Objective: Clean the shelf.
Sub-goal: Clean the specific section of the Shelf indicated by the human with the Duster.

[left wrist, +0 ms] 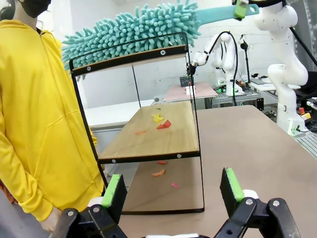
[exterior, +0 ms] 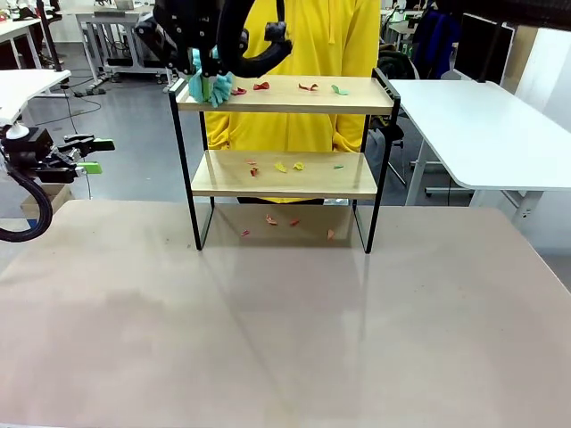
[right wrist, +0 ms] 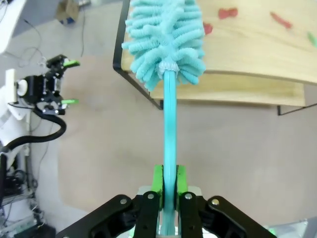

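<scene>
Clamping my right gripper (right wrist: 168, 179) on the teal duster (right wrist: 166, 44), upper left atop the shelf (exterior: 285, 96); left gripper (exterior: 95, 155) spread apart.

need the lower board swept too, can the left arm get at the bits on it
Probably yes: the left arm's fingers, open, face the shelf's open end with only its thin black frame around the gap, and the duster is up on the top board.

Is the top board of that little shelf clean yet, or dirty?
Dirty. Red and green scraps lie scattered along the top board of the shelf, right of the teal duster at its left end.
</scene>
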Robot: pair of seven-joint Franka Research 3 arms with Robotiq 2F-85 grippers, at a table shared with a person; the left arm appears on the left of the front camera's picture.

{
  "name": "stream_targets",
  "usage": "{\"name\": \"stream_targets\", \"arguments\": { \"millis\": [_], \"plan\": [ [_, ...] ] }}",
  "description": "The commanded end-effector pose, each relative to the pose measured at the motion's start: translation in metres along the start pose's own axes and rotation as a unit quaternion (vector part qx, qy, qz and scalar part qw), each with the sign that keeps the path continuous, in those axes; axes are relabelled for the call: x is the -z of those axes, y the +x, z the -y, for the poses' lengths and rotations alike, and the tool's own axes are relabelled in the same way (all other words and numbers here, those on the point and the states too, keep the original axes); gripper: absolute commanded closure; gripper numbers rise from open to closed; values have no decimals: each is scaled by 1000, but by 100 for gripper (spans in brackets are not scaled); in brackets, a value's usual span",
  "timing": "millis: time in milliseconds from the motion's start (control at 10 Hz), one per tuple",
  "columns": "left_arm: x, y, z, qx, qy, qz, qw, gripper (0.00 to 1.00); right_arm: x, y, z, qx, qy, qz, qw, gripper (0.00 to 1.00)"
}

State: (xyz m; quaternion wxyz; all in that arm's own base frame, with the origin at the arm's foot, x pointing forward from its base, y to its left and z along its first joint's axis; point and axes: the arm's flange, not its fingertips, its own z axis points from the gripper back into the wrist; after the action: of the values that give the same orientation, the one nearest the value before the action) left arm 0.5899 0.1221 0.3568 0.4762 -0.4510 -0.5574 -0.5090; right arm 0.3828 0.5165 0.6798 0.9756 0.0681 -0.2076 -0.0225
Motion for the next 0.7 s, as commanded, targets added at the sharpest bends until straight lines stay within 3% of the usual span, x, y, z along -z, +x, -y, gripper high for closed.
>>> {"name": "stream_targets", "arguments": {
  "millis": [0,400,600],
  "plan": [
    [0,3,1,3,1,0,1000,0,-3,2,0,-4,-6,18,1000,87],
    [0,3,1,3,1,0,1000,0,0,1,0,-2,-3,6,1000,87],
    [0,3,1,3,1,0,1000,0,-1,4,44,26,-13,-14,999,87]
  ]
}}
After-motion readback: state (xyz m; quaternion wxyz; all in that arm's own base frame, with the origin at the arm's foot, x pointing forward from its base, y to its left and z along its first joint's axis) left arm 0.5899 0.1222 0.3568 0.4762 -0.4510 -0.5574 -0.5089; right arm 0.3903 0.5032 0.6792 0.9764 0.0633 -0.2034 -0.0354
